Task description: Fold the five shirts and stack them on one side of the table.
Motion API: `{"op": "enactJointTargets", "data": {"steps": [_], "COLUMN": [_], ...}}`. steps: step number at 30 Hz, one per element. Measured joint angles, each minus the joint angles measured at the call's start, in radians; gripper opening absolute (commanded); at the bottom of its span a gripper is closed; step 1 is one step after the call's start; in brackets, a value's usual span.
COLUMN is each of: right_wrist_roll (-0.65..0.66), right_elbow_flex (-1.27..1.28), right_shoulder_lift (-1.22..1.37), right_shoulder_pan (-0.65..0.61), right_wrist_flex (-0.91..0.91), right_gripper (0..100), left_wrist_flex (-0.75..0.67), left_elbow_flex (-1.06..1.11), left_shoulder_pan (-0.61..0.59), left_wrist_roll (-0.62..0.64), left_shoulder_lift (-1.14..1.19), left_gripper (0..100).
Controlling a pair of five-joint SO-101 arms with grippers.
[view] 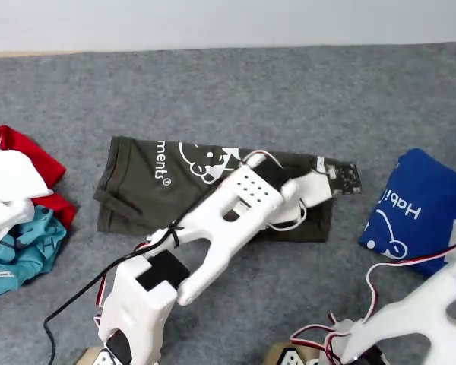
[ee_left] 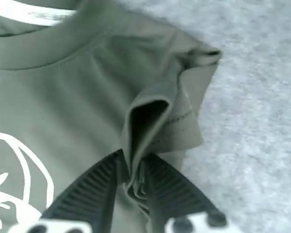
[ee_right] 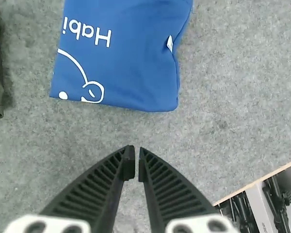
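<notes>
Grey carpet (view: 289, 91) carries five shirts. One olive shirt (view: 144, 182) lies spread mid-table, with the left gripper (ee_left: 133, 170) clamped on a raised fold at its edge. To its right is one folded blue shirt (view: 422, 201). To its left the red shirt (view: 23, 148), white shirt (view: 7, 179) and teal shirt (view: 23, 247) lie heaped, cut off by the frame edge. The right gripper (ee_right: 134, 162) is closed and empty.

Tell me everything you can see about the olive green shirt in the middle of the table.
The olive green shirt looks like soft knit fabric, with a white cartoon print, white lettering and a ribbed collar. It lies mostly flat and partly folded in the middle of the grey table. The left gripper is shut on a raised fold at its sleeve edge, and that arm extends across the shirt.
</notes>
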Motion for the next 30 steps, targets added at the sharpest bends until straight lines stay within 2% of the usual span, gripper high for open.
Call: {"op": "enactJointTargets", "data": {"steps": [11, 17, 27, 30], "right_wrist_roll": [-0.005, -0.005, -0.005, -0.005], "right_elbow_flex": [0.0, 0.0, 0.0, 0.0], "right_shoulder_lift": [0.0, 0.0, 0.0, 0.0], "right_shoulder_pan": [-0.058, -0.058, -0.058, -0.058], "right_wrist_flex": [0.0, 0.0, 0.0, 0.0], "right_gripper": [2.1, 2.1, 2.1, 2.1], "left_wrist_flex": [0.02, 0.092, 0.107, 0.16], "left_elbow_flex": [-0.258, -0.402, -0.522, -0.566], "left_shoulder_pan": [-0.068, -0.064, -0.143, -0.164], "left_wrist_roll": [-0.031, -0.031, -0.051, -0.069], "left_shoulder_lift": [0.199, 0.279, 0.298, 0.298], "left_gripper": [1, 11, 12, 11]}}
